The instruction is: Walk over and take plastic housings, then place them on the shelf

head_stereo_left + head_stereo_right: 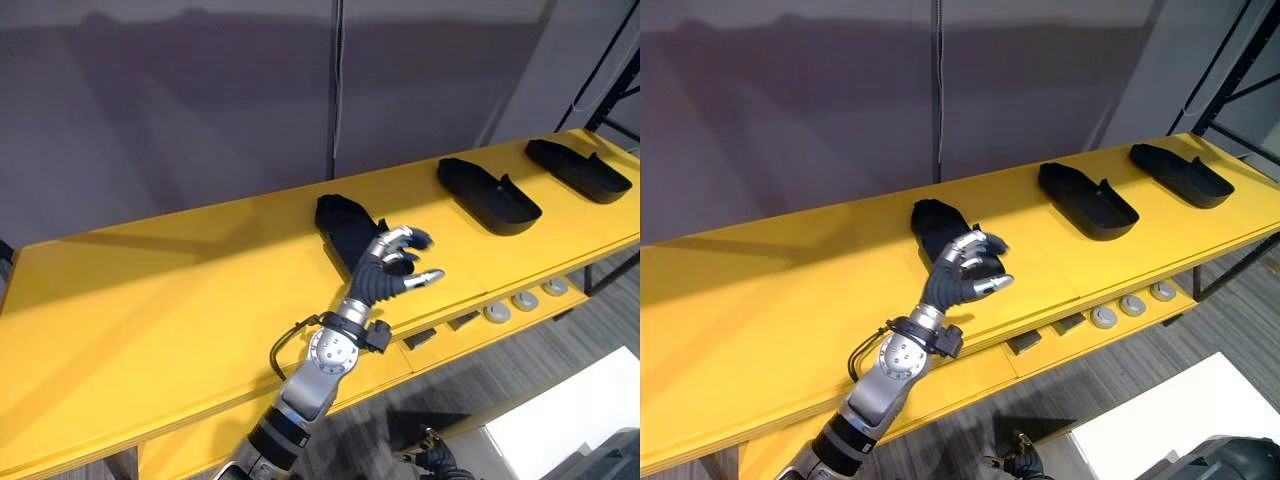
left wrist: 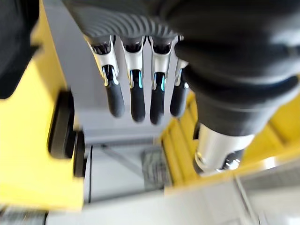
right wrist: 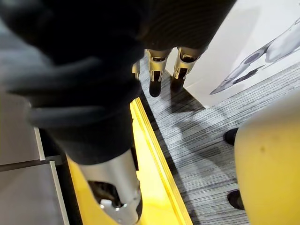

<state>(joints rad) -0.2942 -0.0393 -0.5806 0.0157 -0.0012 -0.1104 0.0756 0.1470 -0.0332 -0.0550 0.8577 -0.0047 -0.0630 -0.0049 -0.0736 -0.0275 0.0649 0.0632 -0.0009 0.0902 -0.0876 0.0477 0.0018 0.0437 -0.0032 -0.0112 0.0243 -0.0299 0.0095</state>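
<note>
Left robot hand (image 1: 392,265), fingers loosely bent, seemingly empty, hovers over the near end of the nearest black housing (image 1: 340,222).

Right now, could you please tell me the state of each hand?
Left hand: open, fingers relaxed, over the nearest plastic housing, gripping nothing.
Right hand: open, held low, empty.

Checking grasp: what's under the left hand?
One black plastic housing on the yellow shelf; its far end shows beyond the left hand. The fingers cover its near end, so contact there cannot be seen.
</note>
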